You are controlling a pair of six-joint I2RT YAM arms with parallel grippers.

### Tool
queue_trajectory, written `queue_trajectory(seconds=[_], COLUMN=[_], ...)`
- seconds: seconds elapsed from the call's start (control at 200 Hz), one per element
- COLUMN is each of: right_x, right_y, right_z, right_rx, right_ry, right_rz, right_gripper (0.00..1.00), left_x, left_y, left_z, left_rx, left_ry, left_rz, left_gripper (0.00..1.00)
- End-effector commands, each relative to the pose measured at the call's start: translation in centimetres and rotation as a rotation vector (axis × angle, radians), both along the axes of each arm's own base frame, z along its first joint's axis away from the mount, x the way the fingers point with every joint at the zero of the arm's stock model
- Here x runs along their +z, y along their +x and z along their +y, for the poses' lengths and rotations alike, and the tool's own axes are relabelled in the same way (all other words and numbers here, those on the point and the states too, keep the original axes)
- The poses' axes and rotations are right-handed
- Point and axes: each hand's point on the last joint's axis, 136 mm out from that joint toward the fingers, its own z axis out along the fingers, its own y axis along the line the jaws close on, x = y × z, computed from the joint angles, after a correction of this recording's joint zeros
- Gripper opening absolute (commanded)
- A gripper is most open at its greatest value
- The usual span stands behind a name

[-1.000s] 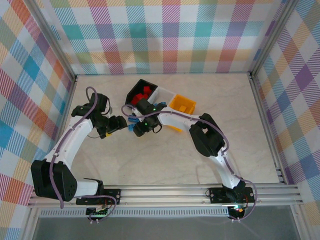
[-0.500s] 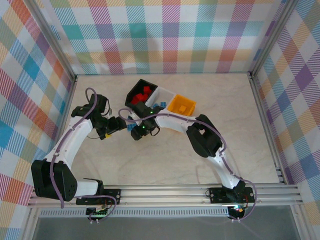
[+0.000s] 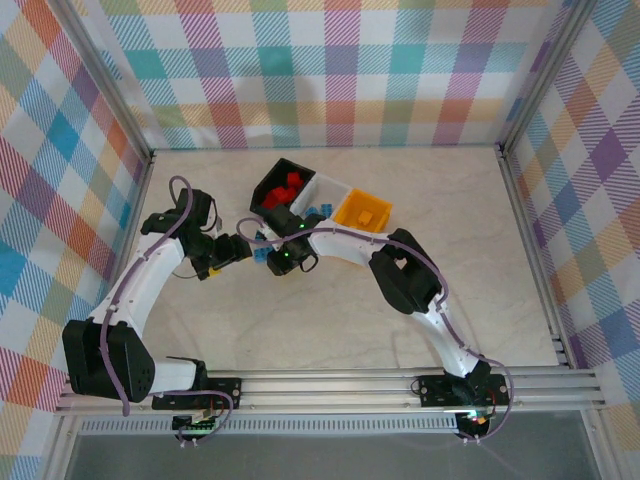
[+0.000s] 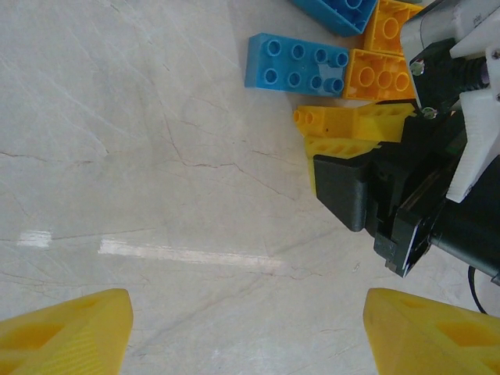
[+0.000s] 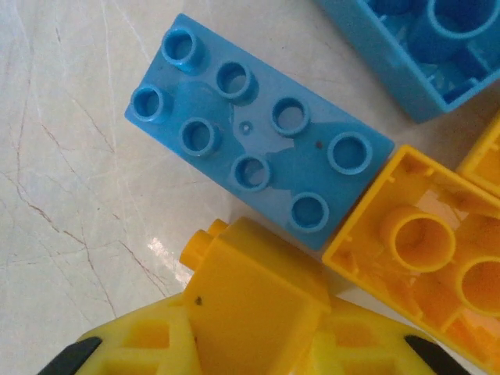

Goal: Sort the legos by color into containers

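My right claw (image 5: 250, 340) is pinched shut on a small yellow brick (image 5: 250, 285) right beside the blue brick (image 5: 258, 168), the yellow bin (image 3: 340, 213) sits back and to its right, and my left claw (image 4: 246, 336) hangs wide and empty nearby.

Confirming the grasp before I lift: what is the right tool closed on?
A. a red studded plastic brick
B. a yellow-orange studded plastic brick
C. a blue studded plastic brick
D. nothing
B: in the right wrist view the right tool is clamped on a small yellow-orange studded plastic brick, while the blue eight-stud plastic brick lies free beside it.
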Motion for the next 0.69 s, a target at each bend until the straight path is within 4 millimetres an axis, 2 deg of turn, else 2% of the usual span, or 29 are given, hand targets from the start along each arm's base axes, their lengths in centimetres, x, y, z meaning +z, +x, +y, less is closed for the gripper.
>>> queue_trajectory(seconds=[0.0, 0.09, 0.095, 0.165, 0.23, 0.33, 0.435, 0.545, 0.69], right_x=[0.5, 2.8, 2.5, 5.5, 7.3, 8.9, 9.4, 9.4, 8.7], right_y=[-0.4, -1.0, -1.1, -1.4, -1.0, -0.1, 1.7, 3.6, 5.9], right_z=[-0.5, -1.6, -1.7, -2.8, -4.9, -8.9, -13.0, -16.3, -18.8], right_rx=[0.002, -0.007, -0.007, -0.037, -0.101, -0.197, -0.259, -0.345, -0.393], right_ry=[-0.012, 0.007, 0.001, 0.049, 0.079, 0.09, 0.054, 0.044, 0.015], right_rz=[-0.004, -0.019, -0.012, -0.027, -0.03, -0.034, -0.072, -0.075, -0.092], right_gripper=[0.26, 0.26, 0.26, 0.26, 0.26, 0.26, 0.26, 0.26, 0.27], left_x=[0.0, -0.2, -0.2, -0.7, -1.3, -2.6, -4.0, -5.3, -6.9], left_y=[-0.2, 0.1, 0.1, 0.4, 0.8, 1.5, 2.3, 3.5, 5.0], left_z=[0.2, 0.2, 0.1, 0.2, 0.0, -0.5, -1.9, -3.5, -4.6], left_rx=[-0.009, -0.013, -0.014, -0.017, -0.021, -0.039, -0.083, -0.126, -0.147], left_ry=[-0.01, -0.007, -0.007, -0.003, -0.003, -0.001, 0.007, 0.026, 0.048], left_rz=[0.0, -0.002, -0.002, 0.007, 0.017, 0.042, 0.068, 0.095, 0.125], left_gripper=[0.78, 0.78, 0.78, 0.78, 0.78, 0.77, 0.76, 0.76, 0.76])
